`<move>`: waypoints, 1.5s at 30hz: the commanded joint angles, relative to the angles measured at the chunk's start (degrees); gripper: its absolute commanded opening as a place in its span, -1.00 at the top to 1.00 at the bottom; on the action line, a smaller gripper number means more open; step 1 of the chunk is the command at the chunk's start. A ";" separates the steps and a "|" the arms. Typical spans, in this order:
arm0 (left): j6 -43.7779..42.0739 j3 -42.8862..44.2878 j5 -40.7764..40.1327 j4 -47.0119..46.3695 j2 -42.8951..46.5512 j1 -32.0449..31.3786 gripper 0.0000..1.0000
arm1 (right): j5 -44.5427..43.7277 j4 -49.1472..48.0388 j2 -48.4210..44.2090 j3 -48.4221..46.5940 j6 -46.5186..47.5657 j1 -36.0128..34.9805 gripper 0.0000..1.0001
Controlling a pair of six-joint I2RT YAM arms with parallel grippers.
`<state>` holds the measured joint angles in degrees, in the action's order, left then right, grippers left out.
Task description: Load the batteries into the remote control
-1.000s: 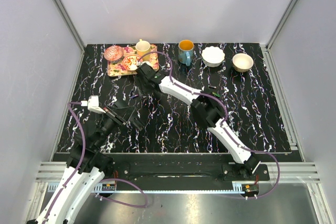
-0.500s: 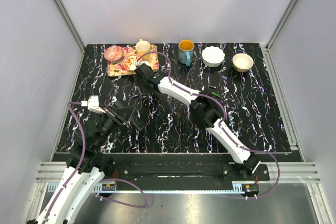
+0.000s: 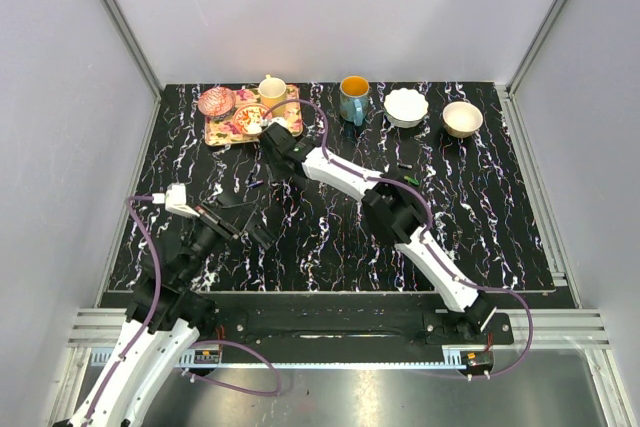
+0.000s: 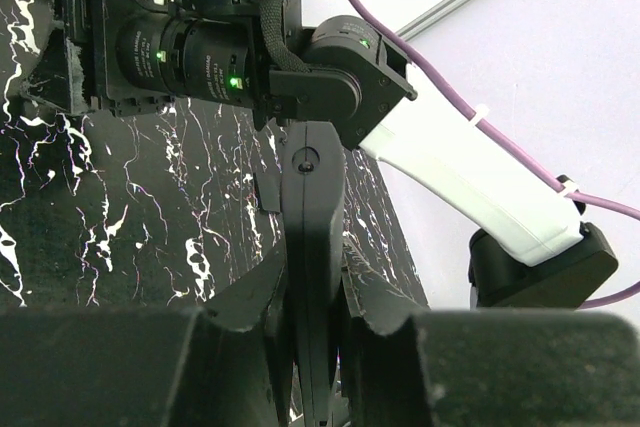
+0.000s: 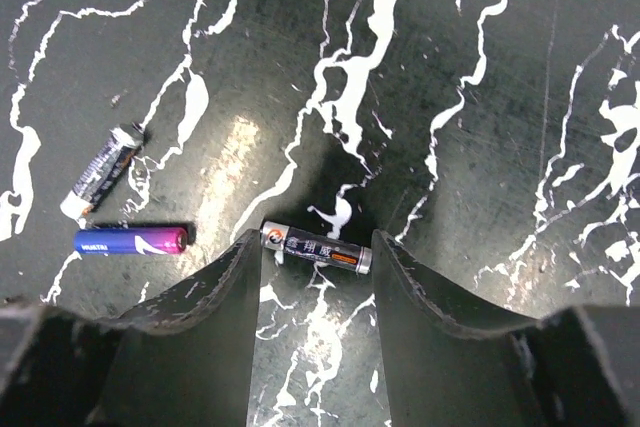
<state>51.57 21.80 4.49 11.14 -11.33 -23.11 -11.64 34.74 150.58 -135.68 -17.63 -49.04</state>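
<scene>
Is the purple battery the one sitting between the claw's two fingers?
No, the right gripper straddles the black battery, while the purple battery lies apart from it, further left in the wrist view.

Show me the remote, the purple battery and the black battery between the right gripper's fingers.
remote (image 4: 312, 267), left wrist view, middle of its body
purple battery (image 5: 130, 240), right wrist view, middle of its body
black battery (image 5: 318, 249), right wrist view, middle of its label

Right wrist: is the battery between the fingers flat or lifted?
Lying flat: the battery rests on the table, between the fingers of the right gripper.
</scene>
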 commanded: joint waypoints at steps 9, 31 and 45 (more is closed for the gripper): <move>1.69 -0.89 1.66 -4.89 -0.18 0.35 1.00 | -6.02 -6.26 -14.60 29.13 -0.83 0.34 0.31; 6.88 -7.83 9.66 -26.43 -13.01 0.26 1.00 | -7.43 -14.88 -40.72 66.33 9.98 0.78 0.46; 6.79 -8.62 9.57 -25.20 -12.05 0.35 1.00 | -4.53 -14.70 -39.93 67.03 5.94 1.75 -0.10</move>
<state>58.08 13.45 12.38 -10.22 -23.68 -23.07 -17.23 18.09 110.19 -70.37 -10.24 -48.01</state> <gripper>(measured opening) 0.212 0.528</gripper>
